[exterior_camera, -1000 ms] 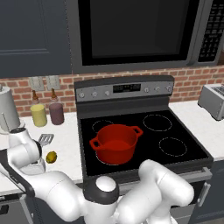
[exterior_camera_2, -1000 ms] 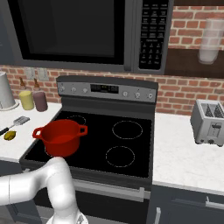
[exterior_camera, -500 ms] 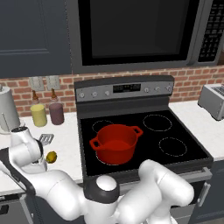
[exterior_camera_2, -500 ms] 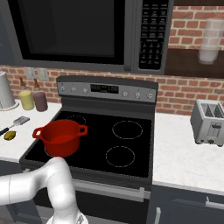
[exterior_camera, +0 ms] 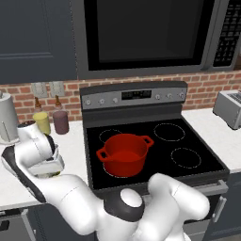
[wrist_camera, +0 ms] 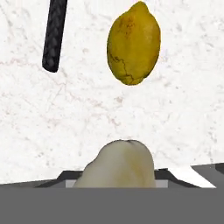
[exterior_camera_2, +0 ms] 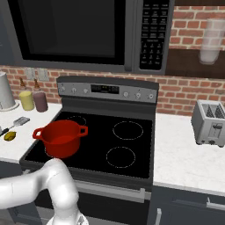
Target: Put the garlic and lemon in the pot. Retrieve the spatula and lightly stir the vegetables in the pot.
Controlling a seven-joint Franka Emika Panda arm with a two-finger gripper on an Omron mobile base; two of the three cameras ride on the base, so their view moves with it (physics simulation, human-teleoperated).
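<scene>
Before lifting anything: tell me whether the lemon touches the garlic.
Apart. In the hand view, bare white counter lies plainly between the lemon and the garlic.

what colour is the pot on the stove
Bright red. The pot shows best in the left base view.

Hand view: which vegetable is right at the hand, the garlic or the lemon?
The garlic, the pale bulb at the bottom edge by the hand. The yellow lemon lies farther off on the counter.
</scene>
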